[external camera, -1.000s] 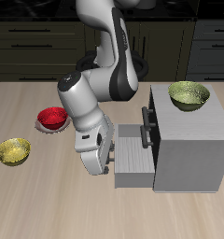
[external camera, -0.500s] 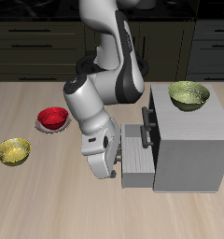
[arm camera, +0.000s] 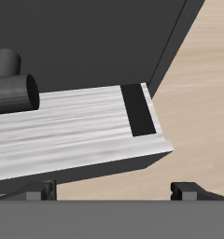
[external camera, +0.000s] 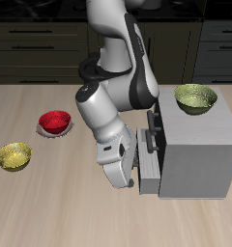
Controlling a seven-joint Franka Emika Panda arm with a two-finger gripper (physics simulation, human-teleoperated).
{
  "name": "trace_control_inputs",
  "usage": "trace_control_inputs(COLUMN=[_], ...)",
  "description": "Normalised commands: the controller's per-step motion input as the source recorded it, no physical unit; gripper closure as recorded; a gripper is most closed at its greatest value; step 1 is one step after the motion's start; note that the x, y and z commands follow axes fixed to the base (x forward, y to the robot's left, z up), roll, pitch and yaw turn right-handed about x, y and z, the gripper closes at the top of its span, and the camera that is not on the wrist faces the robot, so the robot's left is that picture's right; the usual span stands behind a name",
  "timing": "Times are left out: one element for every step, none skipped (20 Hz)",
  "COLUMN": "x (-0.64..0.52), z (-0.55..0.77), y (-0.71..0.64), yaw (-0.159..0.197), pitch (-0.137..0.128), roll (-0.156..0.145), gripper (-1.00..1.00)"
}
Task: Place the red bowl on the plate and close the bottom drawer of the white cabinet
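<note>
The red bowl (external camera: 55, 122) sits on the plate (external camera: 49, 132), far from the front edge of the table (external camera: 50, 207), so that part of the job looks done. Only a thin bit of the plate's rim peeks out from under the bowl. The step in hand is shutting the bottom drawer (external camera: 147, 174) of the cabinet (external camera: 195, 145). The cabinet stands on the other side of the table from the bowl. The drawer sticks out only a little from the cabinet's front, so I think it is nearly shut. The gripper (external camera: 123, 178) is low and right up against the drawer's front. In the wrist view the cabinet's dark front and the drawer's pale inside fill most of the picture, with a dark gap inside the drawer. Two small dark fingertips (arm camera: 186, 189) show well apart, so the claw is spread wide and is not pinching anything. The next move, I think, is one more short, straight push toward the cabinet until the drawer front is flat with it. The push should stay level so the claw does not slip off the front. A yellow-green bowl (external camera: 195, 96) rests on top of the cabinet, and another one (external camera: 14, 155) sits near the table's side edge, closer to the front than the red bowl.
</note>
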Motion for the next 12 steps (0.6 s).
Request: trace_control_inputs(x=[0.1, 0.09, 0.08, 0.08, 0.04, 0.09, 0.03, 0.02, 0.02, 0.03, 0.01, 0.07], z=[0.07, 0.05, 0.05, -0.06, 0.02, -0.04, 0.02, -0.12, -0.1, -0.12, -0.15, -0.46], y=[0.35, 0.22, 0.34, 0.3, 0.22, 0.45, 0.18, 0.13, 0.18, 0.17, 0.12, 0.26], yaw=[0.021, 0.003, 0.0, 0.003, 0.062, -0.034, 0.0, 0.006, 0.046, 0.064, 0.046, -0.009], pitch=[-0.089, -0.06, -0.047, 0.012, -0.014, -0.019, -0.051, 0.013, -0.031, -0.042, -0.016, 0.003], roll=[0.039, 0.03, 0.06, 0.027, 0.046, 0.051, 0.025, 0.031, 0.035, 0.046, 0.025, 0.05], gripper=[-1.0, -1.0, -1.0, -1.0, -1.0, -1.0, -1.0, -1.0, -1.0, -1.0, -1.0, -1.0])
